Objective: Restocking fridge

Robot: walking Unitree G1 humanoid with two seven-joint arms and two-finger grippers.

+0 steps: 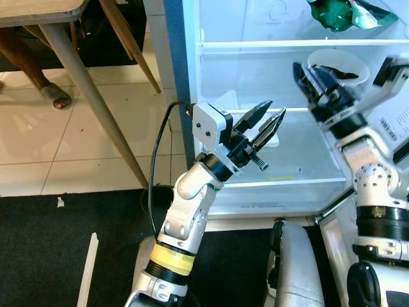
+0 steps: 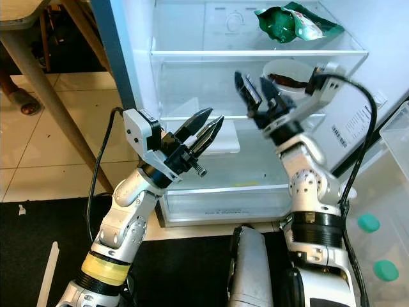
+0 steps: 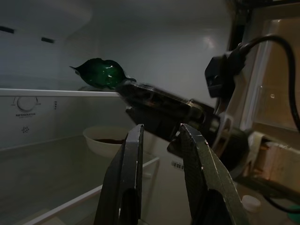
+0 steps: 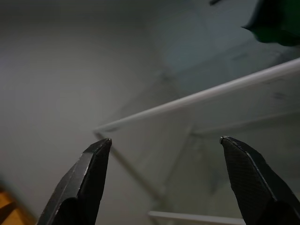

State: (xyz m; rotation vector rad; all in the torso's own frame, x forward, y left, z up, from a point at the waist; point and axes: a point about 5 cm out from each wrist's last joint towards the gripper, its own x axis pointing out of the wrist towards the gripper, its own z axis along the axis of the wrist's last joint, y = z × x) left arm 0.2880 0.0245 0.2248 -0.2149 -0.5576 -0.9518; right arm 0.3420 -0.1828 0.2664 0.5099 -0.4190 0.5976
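My right gripper [image 2: 255, 89] is up inside the open fridge [image 2: 192, 54], fingers spread wide and holding nothing; the bowl [image 2: 287, 73] sits on the middle shelf just beside and behind it, toward my right, so this arm is much the nearer. The green bag [image 2: 291, 20] lies on the top shelf, above and farther back, its long axis running across the shelf. My left gripper [image 2: 206, 131] hovers lower, before the bottom shelf, fingers narrowly parted and empty; I judge the right should reach.
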